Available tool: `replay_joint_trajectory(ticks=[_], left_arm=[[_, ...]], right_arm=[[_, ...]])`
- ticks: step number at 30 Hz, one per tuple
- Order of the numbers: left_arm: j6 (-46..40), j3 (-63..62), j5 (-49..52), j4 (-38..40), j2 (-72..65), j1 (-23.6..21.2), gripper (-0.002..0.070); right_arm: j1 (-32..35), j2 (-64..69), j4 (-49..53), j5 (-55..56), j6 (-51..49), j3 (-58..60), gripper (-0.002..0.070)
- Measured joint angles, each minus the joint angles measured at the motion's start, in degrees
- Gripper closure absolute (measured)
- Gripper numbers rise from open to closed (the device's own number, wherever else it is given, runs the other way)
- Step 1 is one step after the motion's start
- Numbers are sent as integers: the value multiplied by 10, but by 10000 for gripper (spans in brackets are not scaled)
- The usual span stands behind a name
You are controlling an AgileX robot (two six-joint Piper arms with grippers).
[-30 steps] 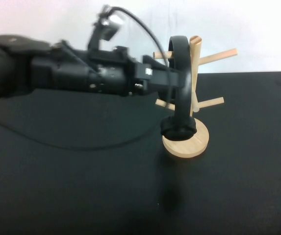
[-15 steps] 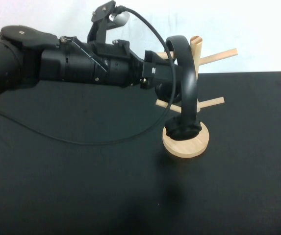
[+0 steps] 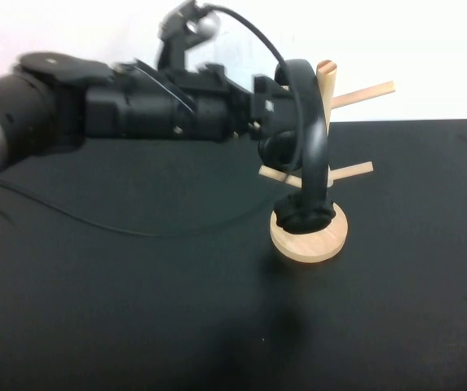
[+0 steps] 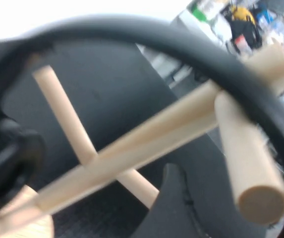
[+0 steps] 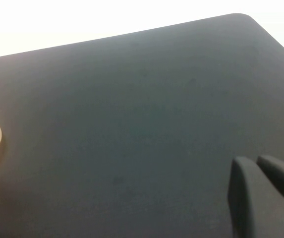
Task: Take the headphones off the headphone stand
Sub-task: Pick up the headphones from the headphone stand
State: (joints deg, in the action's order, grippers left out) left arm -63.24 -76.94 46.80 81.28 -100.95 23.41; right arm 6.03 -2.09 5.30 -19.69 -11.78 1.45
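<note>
Pretty much all black here: the headphones (image 3: 308, 138) were matte black, same as the left claw (image 3: 286, 134) and the counter (image 3: 135, 309). Only the headphone stand (image 3: 310, 236) broke it up, pale natural wood. The right claw (image 5: 260, 196) was dark grey-black too.

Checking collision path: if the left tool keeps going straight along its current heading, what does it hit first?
Most likely the headphones: the left tool sits right at their headband, which hangs on the headphone stand. The stand's post lies just behind; depth is unclear. The right tool hangs over bare table.
</note>
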Motion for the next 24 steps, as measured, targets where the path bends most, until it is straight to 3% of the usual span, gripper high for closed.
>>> replay_joint_trajectory(ticks=[12, 15, 18, 24], left_arm=[[-1, 0, -27, 47, -32, 34, 184], [-1, 0, -32, 63, -33, 34, 215], [-1, 0, -33, 68, -33, 34, 302], [-6, 0, -33, 70, -31, 34, 596]], right_arm=[[0, 0, 0, 0, 0, 0, 682], [0, 0, 0, 0, 0, 0, 682], [0, 0, 0, 0, 0, 0, 682], [0, 0, 0, 0, 0, 0, 682]])
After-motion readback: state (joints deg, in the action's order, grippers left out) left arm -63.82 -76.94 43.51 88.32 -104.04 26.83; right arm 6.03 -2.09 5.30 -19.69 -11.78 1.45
